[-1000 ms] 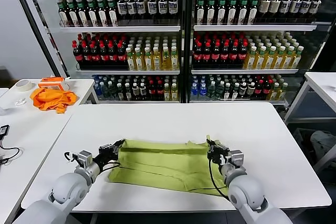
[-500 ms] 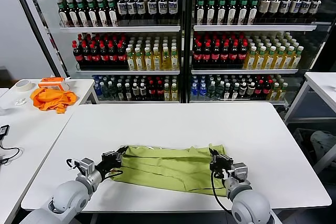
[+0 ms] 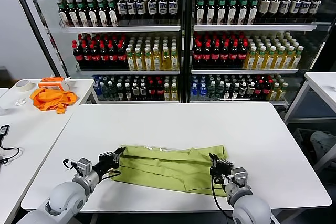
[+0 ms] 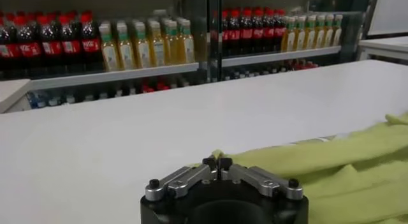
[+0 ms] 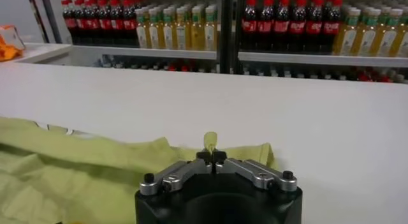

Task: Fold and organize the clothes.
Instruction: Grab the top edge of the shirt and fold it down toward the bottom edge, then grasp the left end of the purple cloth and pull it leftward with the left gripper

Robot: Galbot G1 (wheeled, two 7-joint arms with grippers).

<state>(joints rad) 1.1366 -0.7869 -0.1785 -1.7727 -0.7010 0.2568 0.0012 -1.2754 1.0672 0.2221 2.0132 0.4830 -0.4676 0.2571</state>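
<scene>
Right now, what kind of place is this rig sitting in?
Probably a robot test lab staged like a shop. Glass-door drink coolers packed with bottles fill the back wall, plain white tables stand in front, and a yellow-green T-shirt lies on the middle one, with tape and an orange cloth on a side table.

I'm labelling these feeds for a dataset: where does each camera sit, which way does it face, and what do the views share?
Head view: on the robot's head, looking forward and down at the white table; both arms show.
Left wrist view: on the left arm, facing the drink shelves; left gripper pinches the T-shirt.
Right wrist view: on the right arm, same direction; right gripper pinches a shirt corner.
Shared: shirt, table, shelves.
</scene>
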